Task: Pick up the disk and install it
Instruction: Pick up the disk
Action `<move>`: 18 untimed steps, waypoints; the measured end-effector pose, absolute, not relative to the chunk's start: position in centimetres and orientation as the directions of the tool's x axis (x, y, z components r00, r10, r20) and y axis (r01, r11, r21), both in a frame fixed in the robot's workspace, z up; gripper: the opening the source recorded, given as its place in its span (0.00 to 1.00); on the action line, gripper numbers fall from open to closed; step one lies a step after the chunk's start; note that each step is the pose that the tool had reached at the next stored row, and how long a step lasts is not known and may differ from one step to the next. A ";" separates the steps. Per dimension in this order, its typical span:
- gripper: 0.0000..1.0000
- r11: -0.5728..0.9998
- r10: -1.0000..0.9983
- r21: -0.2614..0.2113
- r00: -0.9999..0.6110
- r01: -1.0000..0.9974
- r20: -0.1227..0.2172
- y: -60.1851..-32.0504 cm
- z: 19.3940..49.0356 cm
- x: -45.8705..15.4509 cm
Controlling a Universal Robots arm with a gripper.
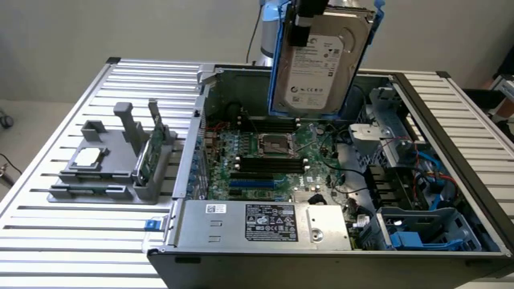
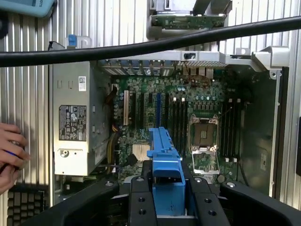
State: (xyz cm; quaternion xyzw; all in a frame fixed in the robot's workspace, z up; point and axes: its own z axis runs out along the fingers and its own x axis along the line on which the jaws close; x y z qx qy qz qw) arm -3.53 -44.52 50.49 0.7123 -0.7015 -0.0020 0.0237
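Observation:
The disk (image 1: 321, 66), a silver-grey hard drive with a white label in a blue carrier, hangs upright in the air above the back of the open computer case (image 1: 449, 120). My gripper (image 1: 309, 15) is shut on its top edge. In the wrist view the blue carrier of the disk (image 2: 164, 169) sits clamped between my black fingers (image 2: 140, 202), with my gripper (image 2: 167, 200) looking down on the motherboard (image 2: 188, 108).
The grey power supply (image 1: 257, 223) fills the case's near end. A bay with blue parts (image 1: 413, 238) sits at the exterior view's right. A grey holder (image 1: 105, 174) on the slatted table carries a silver chip (image 1: 88, 158) and a green card (image 1: 150, 150). A person's hand (image 2: 9, 157) rests beside the case.

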 end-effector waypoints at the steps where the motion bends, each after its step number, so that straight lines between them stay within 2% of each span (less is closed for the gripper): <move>1: 0.33 -0.015 -0.999 0.037 0.016 -0.999 0.030 -44.7 50.5 -3.2; 18: 0.33 -0.015 -0.999 0.038 0.016 -0.999 0.030 -48.7 50.5 1.7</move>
